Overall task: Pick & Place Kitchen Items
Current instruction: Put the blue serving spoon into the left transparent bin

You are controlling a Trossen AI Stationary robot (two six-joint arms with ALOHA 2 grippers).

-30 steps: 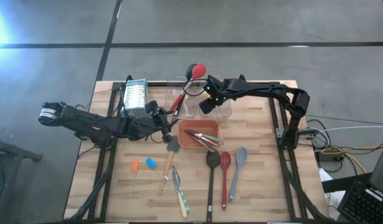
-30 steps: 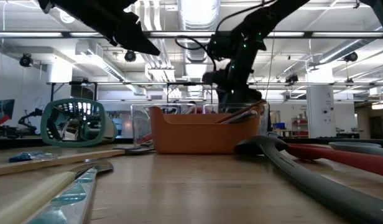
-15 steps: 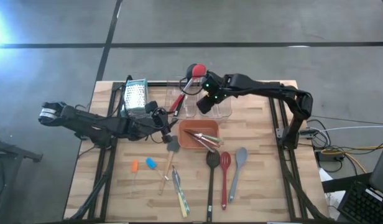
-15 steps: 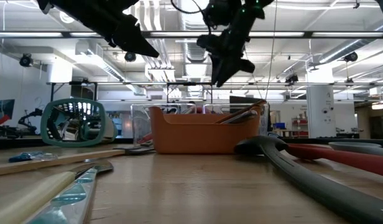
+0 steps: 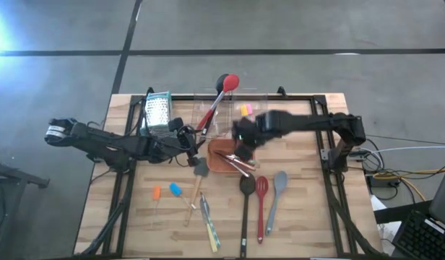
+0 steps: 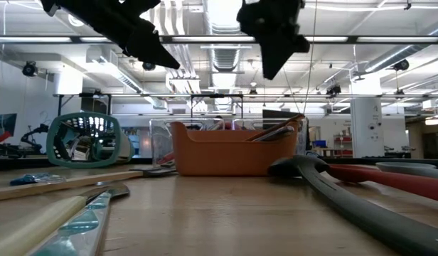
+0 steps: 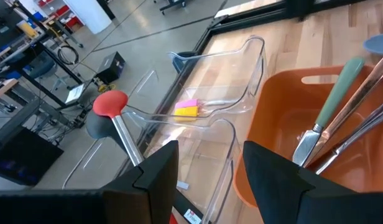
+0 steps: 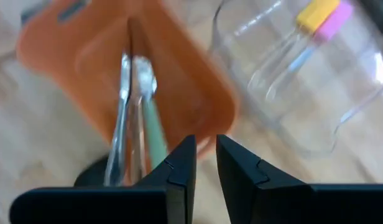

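Observation:
Several thin tools, one green-handled, lie in the orange tray (image 5: 219, 165). Yellow and pink pieces (image 7: 186, 107) lie in a clear tub (image 5: 255, 119) behind it. A red spoon (image 5: 226, 81) leans with its handle in the neighbouring tub. My right gripper (image 8: 205, 149) hangs over the tray, pointing down, with only a narrow gap between its fingers and nothing in it. My left gripper (image 7: 210, 168) hovers left of the tray, open, with nothing between its fingers. Black (image 5: 245, 184), red (image 5: 261, 189) and grey (image 5: 279, 180) spoons lie nearer.
A metal grater (image 5: 157, 110) stands at the far left. A wooden spatula (image 5: 196, 184), orange (image 5: 156, 192) and blue (image 5: 175, 189) pieces and a green-yellow tool (image 5: 209, 227) lie on the near left of the table.
My right gripper has risen from the clear tub and swung toward the near edge, over the orange tray, rolling a little. Its fingers have drawn closer together. The yellow and pink pieces now show in the tub where it was.

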